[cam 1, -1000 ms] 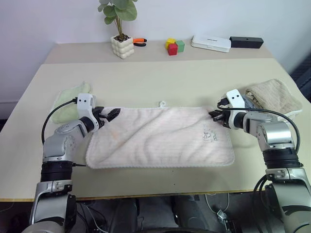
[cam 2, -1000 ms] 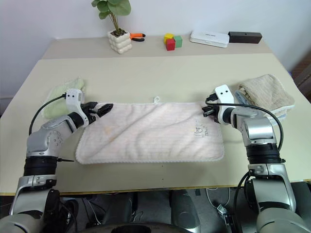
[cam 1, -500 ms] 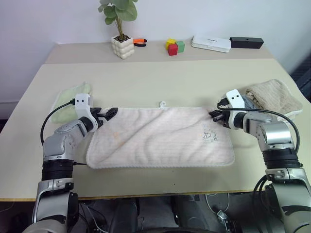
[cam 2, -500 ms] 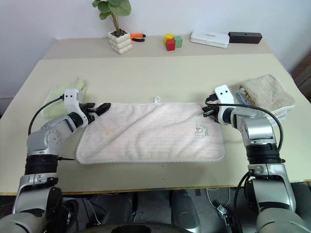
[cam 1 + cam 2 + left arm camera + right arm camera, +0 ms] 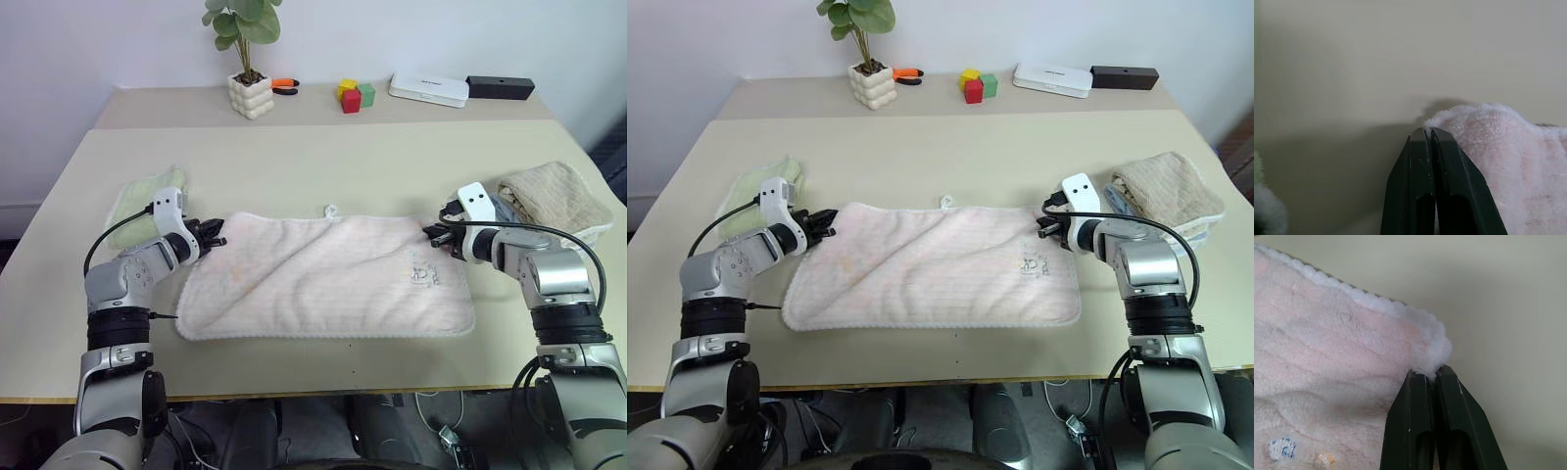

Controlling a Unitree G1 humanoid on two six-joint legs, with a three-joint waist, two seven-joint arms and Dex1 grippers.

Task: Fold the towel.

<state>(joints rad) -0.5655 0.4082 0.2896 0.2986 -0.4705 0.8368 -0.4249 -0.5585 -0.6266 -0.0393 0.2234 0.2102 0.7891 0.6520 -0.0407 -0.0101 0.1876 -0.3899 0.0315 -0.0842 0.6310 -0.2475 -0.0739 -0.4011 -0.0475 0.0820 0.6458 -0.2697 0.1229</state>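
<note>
A beige table (image 5: 323, 157) stands against a pale wall, with a seam running across it near the far edge. By its left edge lies a green towel (image 5: 137, 208). The left gripper (image 5: 210, 237) has its fingers closed on the far left corner of the towel (image 5: 323, 276), which lies spread flat across the table's near middle, a small blue embroidered mark (image 5: 423, 276) toward its right end; no lettering can be read. Along the far edge stand a potted plant (image 5: 245, 59), coloured blocks (image 5: 353, 94), a white box (image 5: 428, 89) and a black box (image 5: 500, 87). The right gripper (image 5: 434, 235) pinches the towel's far right corner, fingers closed. A tan towel (image 5: 554, 196) sits by the right edge.
</note>
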